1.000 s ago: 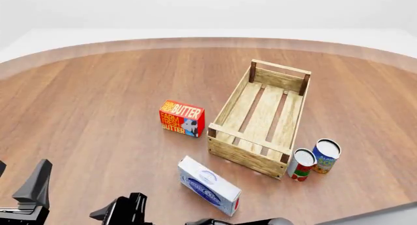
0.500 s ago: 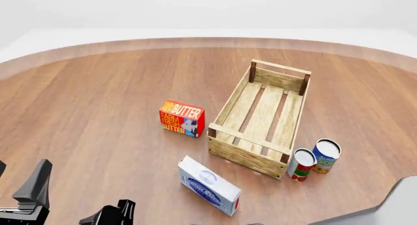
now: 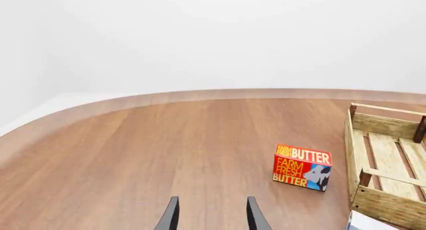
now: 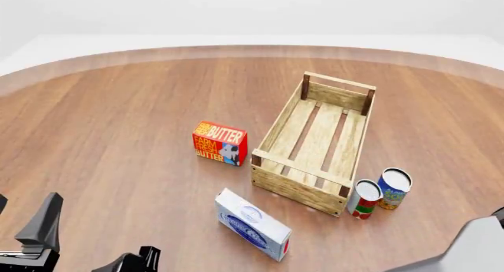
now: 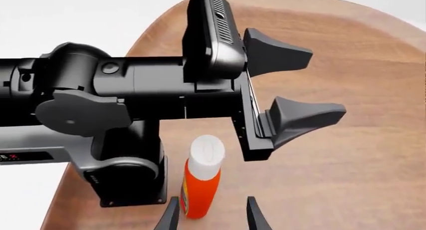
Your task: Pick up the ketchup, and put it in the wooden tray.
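Two arms at one big round brown wood-grain worktop (image 4: pixel 118 118), with nothing but plain white wall and a pale floor around it.

Using the long light-wood slatted tray with dark corner posts (image 4: pixel 313 143) as the landmark: it sits empty, lying lengthwise away from the arms, so dropping something in from above looks easy. The red "Farm Fresh Butter" box (image 4: pixel 219 143) stands just beside its left side. A white-and-blue carton (image 4: pixel 252 225) lies flat near its front-left corner. A red-and-white can with a tomato label (image 4: pixel 364 199) and a blue can (image 4: pixel 393 189) stand touching each other right at its front-right corner.

The ketchup, an orange-red plastic squeeze bottle with a white cap (image 5: pixel 201 182), doesn't show in the front view at all. The right wrist view has it standing upright right next to the base of the left arm, well apart from the tray, back on the arms' side of the worktop. My guess is that's why the right arm is reaching across that way.

The right end effector (image 5: pixel 209 215) is spread apart and empty, its tips either side of the bottle's lower part but not closed on it, so I'd say it's lining up for the grab. The left end effector (image 3: pixel 209 213) is spread too, holding nothing, pointed at bare wood.
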Available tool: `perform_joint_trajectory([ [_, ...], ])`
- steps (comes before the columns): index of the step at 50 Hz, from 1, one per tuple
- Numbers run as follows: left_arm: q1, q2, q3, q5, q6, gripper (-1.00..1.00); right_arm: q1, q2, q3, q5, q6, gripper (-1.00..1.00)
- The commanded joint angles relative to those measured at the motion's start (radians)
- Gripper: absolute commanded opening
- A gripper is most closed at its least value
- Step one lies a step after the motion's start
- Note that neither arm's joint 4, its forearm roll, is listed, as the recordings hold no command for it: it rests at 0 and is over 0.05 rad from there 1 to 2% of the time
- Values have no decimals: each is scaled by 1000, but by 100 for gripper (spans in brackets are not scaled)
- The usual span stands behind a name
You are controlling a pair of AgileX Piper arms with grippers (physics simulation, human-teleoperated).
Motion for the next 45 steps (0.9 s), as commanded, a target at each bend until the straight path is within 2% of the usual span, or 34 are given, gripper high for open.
perform_joint_trajectory([
  [1, 0, 0, 0, 0, 0, 100, -3, 18, 4, -39, 5, 100],
  [19, 0, 0, 0, 0, 0, 100, 6, 55, 4, -99, 16, 100],
  [45, 0, 0, 0, 0, 0, 100, 17, 127, -51, -119, 16, 100],
])
